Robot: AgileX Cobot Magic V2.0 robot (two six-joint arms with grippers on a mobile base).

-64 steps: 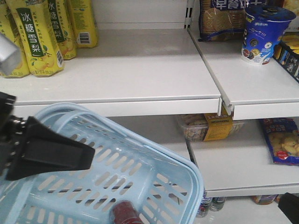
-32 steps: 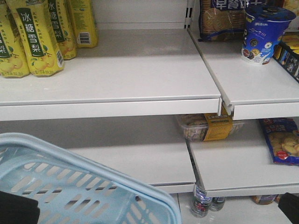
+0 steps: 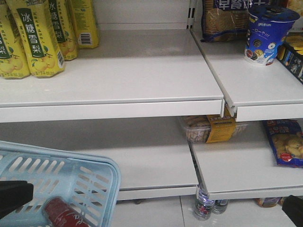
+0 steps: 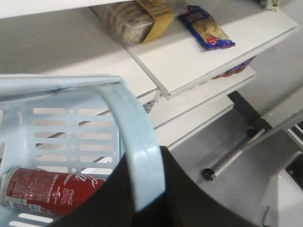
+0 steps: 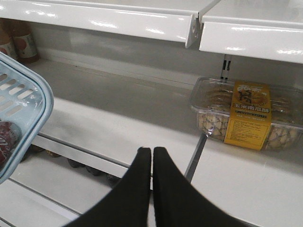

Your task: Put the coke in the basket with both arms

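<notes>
Your coke lies inside the basket, which hangs from the left claw in front of the shelves.

You see the white shelving (image 3: pixel 142 71) first, then the pale blue basket (image 3: pixel 102 182) low at the left, its swing handle (image 4: pixel 137 142) crossing the left claw (image 4: pixel 142 198); that claw's dark body sits under and around the handle, though you cannot tell how its jaws stand. The right claw (image 5: pixel 152 156) is pressed together on nothing, pointing at the lower shelf near a clear tub of snacks (image 5: pixel 246 116). The coke (image 4: pixel 52 191) rests on its side on the basket's slotted bottom.
</notes>
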